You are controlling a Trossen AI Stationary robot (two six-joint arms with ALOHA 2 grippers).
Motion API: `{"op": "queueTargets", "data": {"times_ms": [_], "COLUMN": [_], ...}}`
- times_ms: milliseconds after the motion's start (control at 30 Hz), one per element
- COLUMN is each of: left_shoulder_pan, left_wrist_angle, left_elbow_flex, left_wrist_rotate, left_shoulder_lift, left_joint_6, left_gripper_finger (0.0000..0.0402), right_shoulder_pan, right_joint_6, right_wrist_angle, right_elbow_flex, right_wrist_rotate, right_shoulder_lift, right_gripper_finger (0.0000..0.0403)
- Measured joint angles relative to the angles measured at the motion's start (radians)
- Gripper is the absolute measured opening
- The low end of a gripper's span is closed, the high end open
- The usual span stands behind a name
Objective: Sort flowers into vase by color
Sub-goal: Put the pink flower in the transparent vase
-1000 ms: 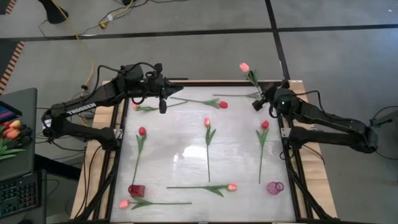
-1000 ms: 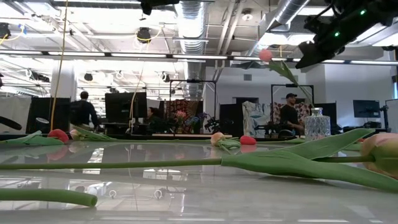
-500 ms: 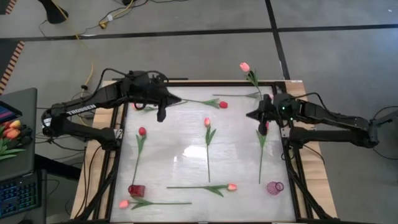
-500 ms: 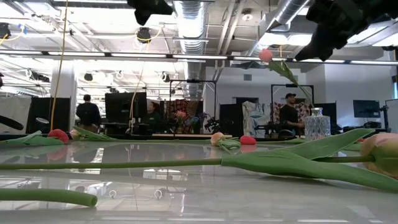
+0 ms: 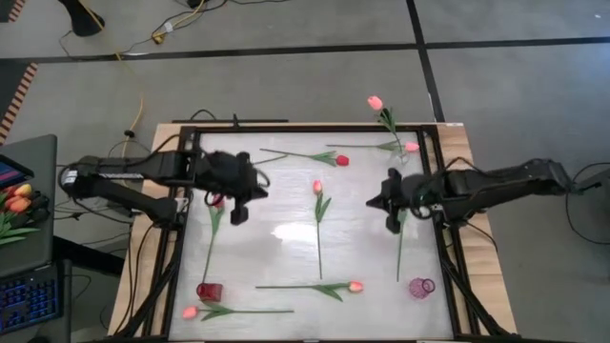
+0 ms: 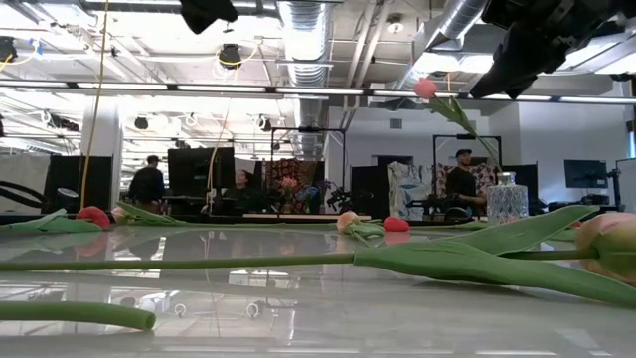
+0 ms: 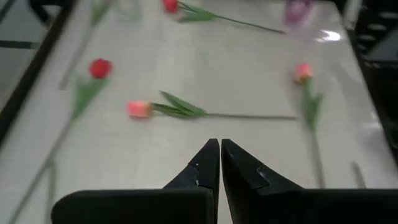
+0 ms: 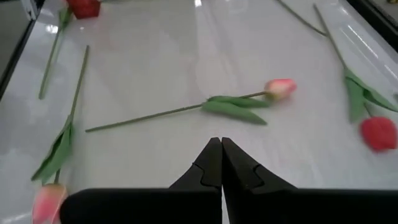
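Several tulips lie flat on the white table. A red one (image 5: 217,201) lies at the left, a pink-red one (image 5: 317,187) in the middle, and a red one (image 5: 341,160) and a pink one (image 5: 411,147) at the far side. Pale pink ones (image 5: 355,286) (image 5: 190,312) lie near the front. One pink tulip (image 5: 375,102) stands in a clear vase (image 6: 505,199) at the far right. My left gripper (image 5: 236,213) hovers shut over the left red tulip. My right gripper (image 5: 392,224) hovers shut over a stem (image 5: 398,257) at the right, hiding its head.
A small red vase (image 5: 209,292) stands at the near left and a small pink-purple vase (image 5: 421,287) at the near right. A black frame (image 5: 181,238) borders the table. People stand in the room behind (image 6: 147,184).
My left gripper has gone from the far left corner toward the near edge, to above the left red tulip. My right gripper has gone from the far right corner toward the near edge and a little left, over the right red tulip. The flowers have not moved.
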Motion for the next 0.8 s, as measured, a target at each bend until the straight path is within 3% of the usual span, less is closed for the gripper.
{"op": "queueTargets", "data": {"times_ms": [200,533,800], "left_shoulder_pan": [-0.194,-0.541,-0.640], "left_wrist_angle": [-0.021,0.109,0.110], "left_elbow_flex": [0.000,0.001,0.021], "left_wrist_rotate": [-0.038,-0.170,-0.070], "left_shoulder_lift": [0.000,0.154,0.377], "left_joint_6": [-0.107,-0.281,-0.538], "left_gripper_finger": [0.0004,0.0004,0.0004], "right_shoulder_pan": [0.161,0.214,0.243], "right_joint_6": [0.074,0.119,0.163], "right_wrist_angle": [0.103,0.218,0.212], "right_elbow_flex": [0.000,0.000,0.000], "right_wrist_rotate": [0.166,0.170,0.169], "right_shoulder_lift": [0.114,0.198,0.200], "right_gripper_finger": [0.0026,0.0026,0.0027]}}
